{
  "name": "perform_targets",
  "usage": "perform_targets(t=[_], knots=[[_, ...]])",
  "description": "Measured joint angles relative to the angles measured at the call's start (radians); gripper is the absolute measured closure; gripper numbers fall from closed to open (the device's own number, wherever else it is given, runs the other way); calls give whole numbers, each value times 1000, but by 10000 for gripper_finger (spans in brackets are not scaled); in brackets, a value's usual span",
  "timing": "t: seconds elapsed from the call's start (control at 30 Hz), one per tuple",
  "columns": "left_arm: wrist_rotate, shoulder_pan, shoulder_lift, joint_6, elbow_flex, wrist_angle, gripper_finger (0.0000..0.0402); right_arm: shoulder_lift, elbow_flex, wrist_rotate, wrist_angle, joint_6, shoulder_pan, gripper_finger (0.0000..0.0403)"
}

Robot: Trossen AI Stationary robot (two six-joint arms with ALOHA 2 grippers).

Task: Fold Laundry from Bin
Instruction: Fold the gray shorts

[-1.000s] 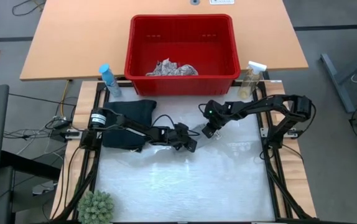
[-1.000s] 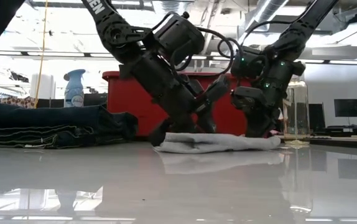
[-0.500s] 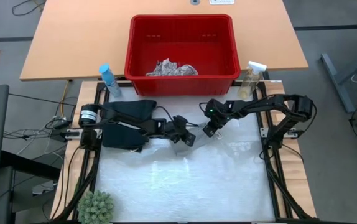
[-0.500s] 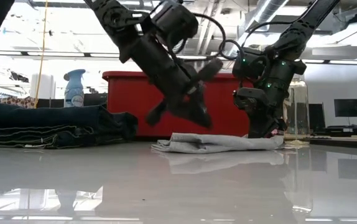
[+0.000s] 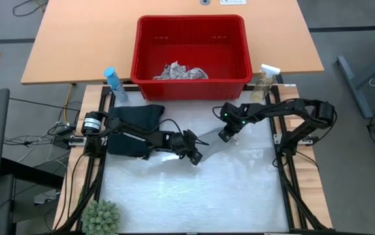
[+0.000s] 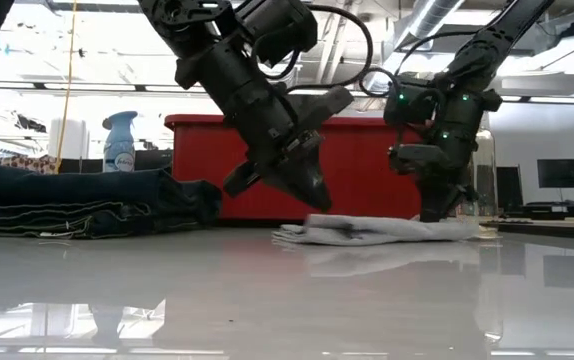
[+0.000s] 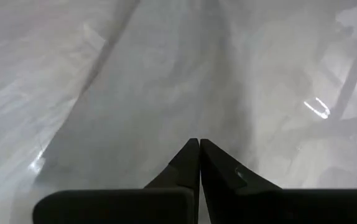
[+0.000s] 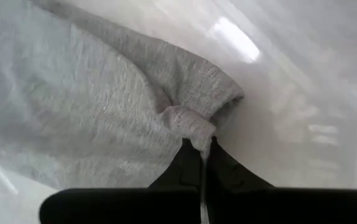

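Now right end effector (image 8: 201,163) pinches grey cloth (image 8: 91,112) edge, table (image 5: 174,196) beside bare.

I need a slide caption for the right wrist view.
Right gripper shut on small grey cloth's corner over glossy white table.

One camera hangs overhead and looks straight down, taking in the whole table (image 5: 174,189), both arms and the red bin (image 5: 191,49) at the far edge. A second sits at table-top height, looking level across the glossy surface toward the bin (image 6: 212,160) and the room behind. Each wrist carries its own camera, pressed very close to the work: the right one looks past its dark fingers (image 8: 219,168) onto the grey cloth (image 8: 85,106), which the low view also shows (image 6: 377,230), and the overhead view too.
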State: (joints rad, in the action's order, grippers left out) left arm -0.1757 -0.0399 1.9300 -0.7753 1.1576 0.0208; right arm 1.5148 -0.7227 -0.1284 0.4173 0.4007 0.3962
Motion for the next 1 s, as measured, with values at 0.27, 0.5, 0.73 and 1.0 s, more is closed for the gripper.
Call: perform_targets(t=[0.27,0.5,0.73,1.0], knots=[[-33,1,3,8,0,-18,402,-26,-19,-5,78,10,-23,381],[-43,1,3,9,0,-20,401,-28,-98,29,140,6,-55,381],[-56,0,3,17,0,-19,401,-28,-162,38,204,10,-72,381],[-35,0,63,7,2,-132,401,-29,-218,38,244,31,-123,381]])
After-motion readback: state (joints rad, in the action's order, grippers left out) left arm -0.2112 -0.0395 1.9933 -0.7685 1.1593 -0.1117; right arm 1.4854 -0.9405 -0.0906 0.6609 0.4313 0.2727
